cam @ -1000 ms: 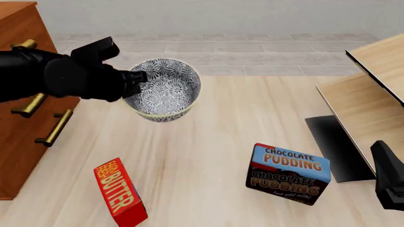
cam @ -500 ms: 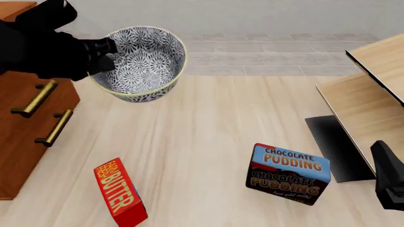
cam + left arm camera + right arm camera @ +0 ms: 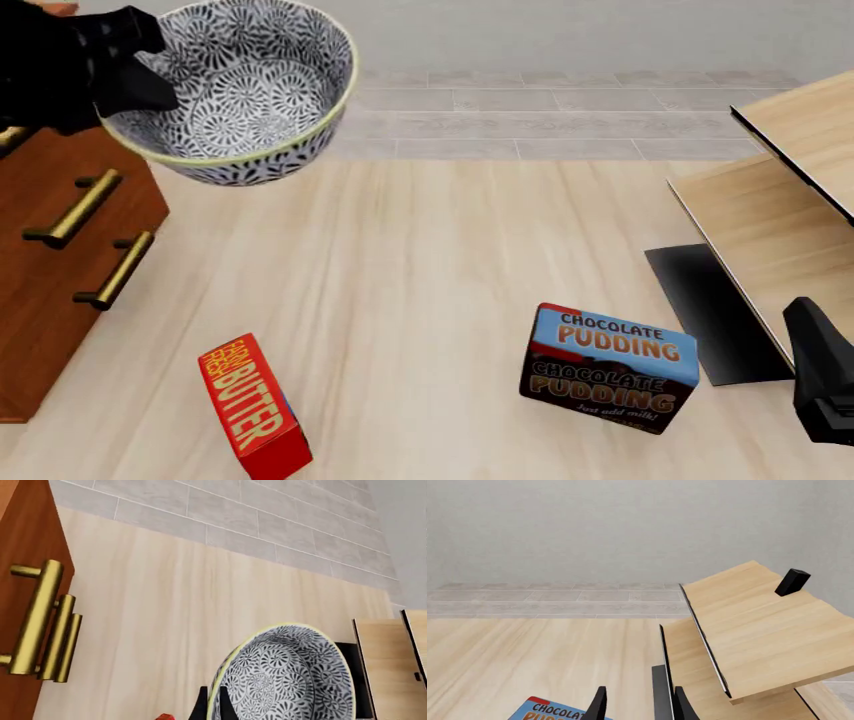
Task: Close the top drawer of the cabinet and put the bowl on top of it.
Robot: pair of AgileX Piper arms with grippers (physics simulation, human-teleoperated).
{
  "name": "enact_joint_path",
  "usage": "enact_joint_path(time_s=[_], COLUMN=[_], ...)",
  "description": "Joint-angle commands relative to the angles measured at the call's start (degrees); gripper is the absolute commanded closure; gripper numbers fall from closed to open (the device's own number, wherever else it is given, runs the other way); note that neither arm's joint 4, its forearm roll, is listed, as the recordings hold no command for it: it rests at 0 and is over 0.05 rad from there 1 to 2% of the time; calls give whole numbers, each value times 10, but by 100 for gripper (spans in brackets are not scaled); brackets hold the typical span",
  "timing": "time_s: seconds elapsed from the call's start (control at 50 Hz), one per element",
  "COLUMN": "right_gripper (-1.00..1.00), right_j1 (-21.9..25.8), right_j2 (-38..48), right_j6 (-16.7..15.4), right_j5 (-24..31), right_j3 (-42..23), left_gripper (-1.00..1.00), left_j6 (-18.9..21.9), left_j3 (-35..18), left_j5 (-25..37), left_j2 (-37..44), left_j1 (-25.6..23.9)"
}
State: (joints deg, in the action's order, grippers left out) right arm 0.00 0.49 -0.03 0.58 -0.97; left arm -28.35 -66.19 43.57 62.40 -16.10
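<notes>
The patterned bowl (image 3: pixel 234 90) hangs in the air over the table, to the right of the cabinet, tilted toward the camera. My left gripper (image 3: pixel 127 75) is shut on its rim. In the left wrist view the fingertips (image 3: pixel 200 711) pinch the rim of the bowl (image 3: pixel 287 680). The three brass handles line up below one another, the top drawer's handle (image 3: pixel 33 615) uppermost. In the front view my left arm hides the top drawer, and I cannot tell whether it is closed. My right gripper (image 3: pixel 639 707) stands open near the table's right front edge (image 3: pixel 821 385), holding nothing.
A red butter box (image 3: pixel 254 410) stands at the front left and a chocolate pudding box (image 3: pixel 611 367) at the front middle. Pale wood furniture (image 3: pixel 787 200) fills the right side, with a small black block (image 3: pixel 792 581) on its top.
My left gripper has carried the bowl upward and to the left, from in front of the drawers to nearer the cabinet, still over the table. The right arm has not moved.
</notes>
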Motion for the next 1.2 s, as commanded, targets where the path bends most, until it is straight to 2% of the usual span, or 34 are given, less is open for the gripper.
enact_joint_path(time_s=[0.02, 0.16, 0.26, 0.6, 1.0, 1.2], right_gripper=[-100, -100, -100, -100, -100, -100], right_j1=[0, 0, 0, 0, 0, 0], right_j2=[-1, -1, -1, -1, -1, -1], right_j6=[0, 0, 0, 0, 0, 0], right_j5=[-1, -1, -1, -1, -1, -1], right_j3=[2, 2, 2, 2, 2, 2], left_gripper=[100, 100, 100, 100, 100, 100], left_j6=[-3, -2, -5, 0, -1, -7], left_j3=[-30, -67, -115, -231, -321, -334], left_j5=[55, 96, 127, 197, 246, 252], left_j2=[-30, -33, -27, -5, 16, 19], left_j1=[10, 21, 33, 72, 112, 131])
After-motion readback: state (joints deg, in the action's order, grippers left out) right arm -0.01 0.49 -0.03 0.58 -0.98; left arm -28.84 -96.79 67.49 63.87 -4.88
